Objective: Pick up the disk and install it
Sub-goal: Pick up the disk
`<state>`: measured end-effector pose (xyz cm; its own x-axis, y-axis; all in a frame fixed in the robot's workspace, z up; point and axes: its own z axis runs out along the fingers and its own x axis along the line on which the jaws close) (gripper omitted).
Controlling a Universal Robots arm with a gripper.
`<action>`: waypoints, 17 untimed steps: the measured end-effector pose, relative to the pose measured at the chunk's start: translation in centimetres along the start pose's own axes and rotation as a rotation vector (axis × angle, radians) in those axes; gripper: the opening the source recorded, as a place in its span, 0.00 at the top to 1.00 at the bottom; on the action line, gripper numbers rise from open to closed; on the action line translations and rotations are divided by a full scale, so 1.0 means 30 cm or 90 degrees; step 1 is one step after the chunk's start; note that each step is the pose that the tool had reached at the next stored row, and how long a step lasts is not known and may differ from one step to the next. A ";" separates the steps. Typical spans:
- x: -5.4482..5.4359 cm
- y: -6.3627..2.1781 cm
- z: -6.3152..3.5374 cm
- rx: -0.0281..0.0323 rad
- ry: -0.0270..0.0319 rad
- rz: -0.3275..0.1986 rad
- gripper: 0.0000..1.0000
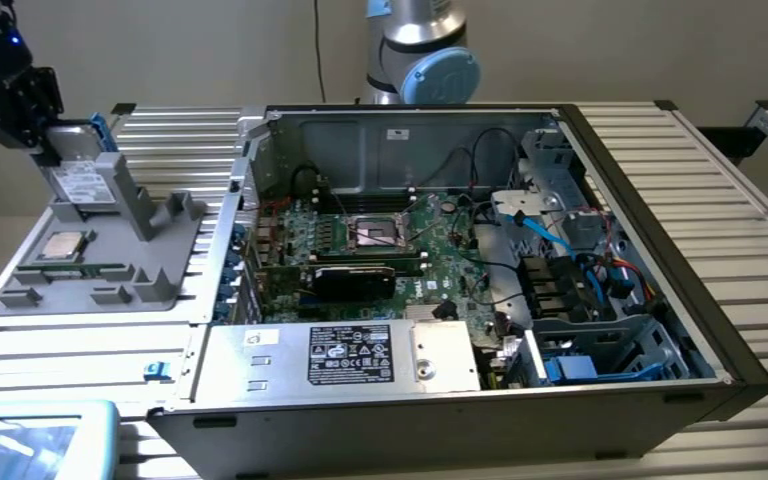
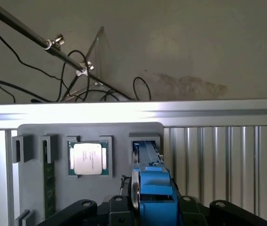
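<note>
disk (image 1: 84, 182): dull silver metal, paper label, blue plastic bracket; grey holder (image 1: 131, 285) matt plastic.

Robotics lab test bench indicated. Opened desktop computer case (image 1: 357, 140) laid on ribbed aluminium table (image 1: 731, 200); robot arm base (image 1: 418, 50) mounted behind case; grey parts fixture (image 1: 157, 270) placed beside case, toward exterior view's left; bare wall (image 1: 171, 50) seen behind case.

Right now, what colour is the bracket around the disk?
Blue; the bracket on the disk shows best in the wrist view.
</note>
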<state>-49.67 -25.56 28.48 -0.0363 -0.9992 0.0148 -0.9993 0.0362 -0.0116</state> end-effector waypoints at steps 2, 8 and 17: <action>0.000 0.000 -0.026 0.0005 0.0000 0.000 0.63; 0.002 -0.001 -0.109 0.0027 -0.0001 0.000 0.63; 0.003 -0.003 -0.231 0.0049 0.0005 0.000 0.63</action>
<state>-49.66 -25.55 35.40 -0.0365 -0.9992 0.0155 -0.9992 0.0362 -0.0192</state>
